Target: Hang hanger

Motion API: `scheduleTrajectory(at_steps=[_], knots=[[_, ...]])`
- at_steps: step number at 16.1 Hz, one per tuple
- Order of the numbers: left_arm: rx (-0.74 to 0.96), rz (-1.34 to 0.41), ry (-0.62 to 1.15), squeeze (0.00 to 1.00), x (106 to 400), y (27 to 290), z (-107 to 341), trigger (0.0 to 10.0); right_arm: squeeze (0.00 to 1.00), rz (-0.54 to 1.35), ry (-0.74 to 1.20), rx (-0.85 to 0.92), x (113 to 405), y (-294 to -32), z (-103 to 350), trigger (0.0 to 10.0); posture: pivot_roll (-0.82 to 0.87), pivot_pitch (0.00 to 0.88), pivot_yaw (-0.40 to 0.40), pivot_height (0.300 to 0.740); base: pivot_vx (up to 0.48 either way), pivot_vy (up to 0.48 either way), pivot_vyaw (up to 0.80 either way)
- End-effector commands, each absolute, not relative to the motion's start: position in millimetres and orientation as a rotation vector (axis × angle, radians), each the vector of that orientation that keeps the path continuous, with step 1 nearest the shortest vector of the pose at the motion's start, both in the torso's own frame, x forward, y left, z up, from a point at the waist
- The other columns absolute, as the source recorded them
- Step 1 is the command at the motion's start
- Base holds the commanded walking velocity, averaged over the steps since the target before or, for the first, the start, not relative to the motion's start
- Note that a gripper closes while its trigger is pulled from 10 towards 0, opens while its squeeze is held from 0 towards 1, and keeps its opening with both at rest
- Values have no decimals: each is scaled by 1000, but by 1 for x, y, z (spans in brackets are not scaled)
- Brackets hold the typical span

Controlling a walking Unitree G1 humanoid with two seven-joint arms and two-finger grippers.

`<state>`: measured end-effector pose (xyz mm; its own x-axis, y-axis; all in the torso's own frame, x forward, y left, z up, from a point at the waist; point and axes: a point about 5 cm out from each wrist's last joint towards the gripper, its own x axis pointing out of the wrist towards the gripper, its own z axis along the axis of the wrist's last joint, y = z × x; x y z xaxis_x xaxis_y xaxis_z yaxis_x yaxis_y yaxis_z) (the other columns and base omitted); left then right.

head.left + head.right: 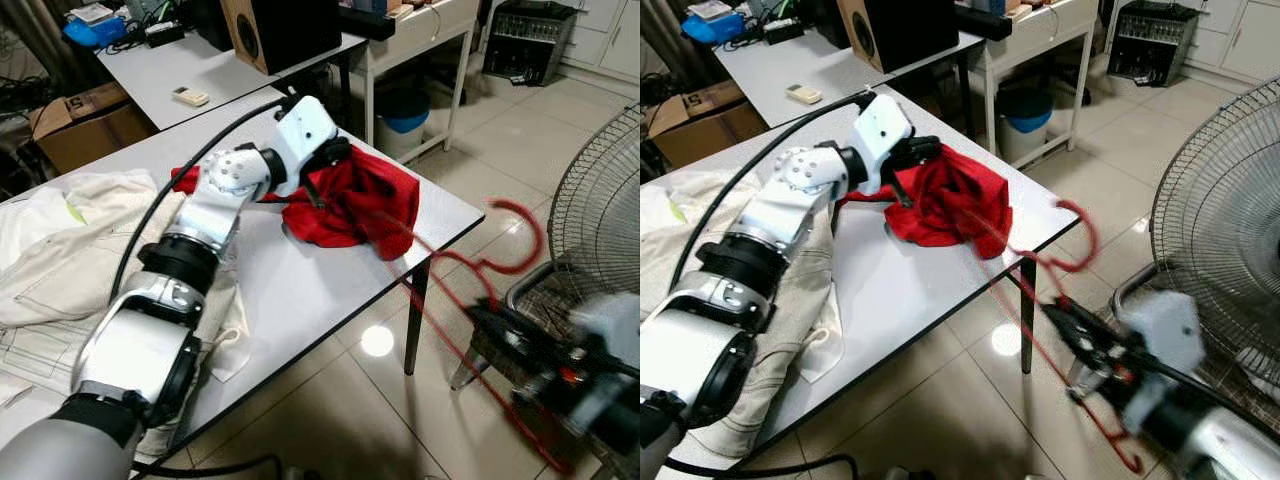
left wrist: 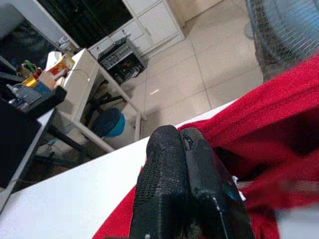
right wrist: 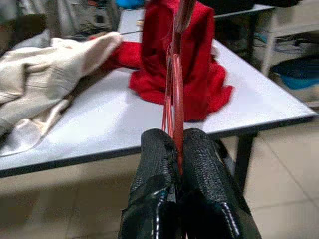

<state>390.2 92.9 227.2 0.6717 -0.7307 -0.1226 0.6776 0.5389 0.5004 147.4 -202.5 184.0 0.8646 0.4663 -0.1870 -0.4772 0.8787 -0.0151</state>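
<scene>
Your right gripper [image 3: 177,149], nearest you at four o'clock off the tabletop [image 1: 310,290] edge, is clamped on the thin red hanger [image 1: 1080,255], its hook curling free over the floor. The wire frame looks light, stiff and slick, so hold it by the straight bar, not the hook. Farther off at twelve o'clock, your left gripper [image 2: 184,144], fingers pressed together, meets the soft red garment [image 1: 360,205], which will likely sag and slide.
</scene>
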Motion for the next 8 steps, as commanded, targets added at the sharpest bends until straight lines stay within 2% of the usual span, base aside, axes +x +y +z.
scheduleTrajectory(at_steps=[1,5,8], knots=[[573,-827,-86,0,391,97,223,0,0,501,157,-55,144,-203,190,10000,-147,41,179,740,0,0,0],[559,-841,-97,0,389,89,223,0,0,586,124,-22,135,-194,199,10000,-152,43,185,740,0,0,0],[557,-831,-94,0,390,94,224,0,0,271,147,-65,149,-232,192,10000,-153,42,189,740,0,0,0]])
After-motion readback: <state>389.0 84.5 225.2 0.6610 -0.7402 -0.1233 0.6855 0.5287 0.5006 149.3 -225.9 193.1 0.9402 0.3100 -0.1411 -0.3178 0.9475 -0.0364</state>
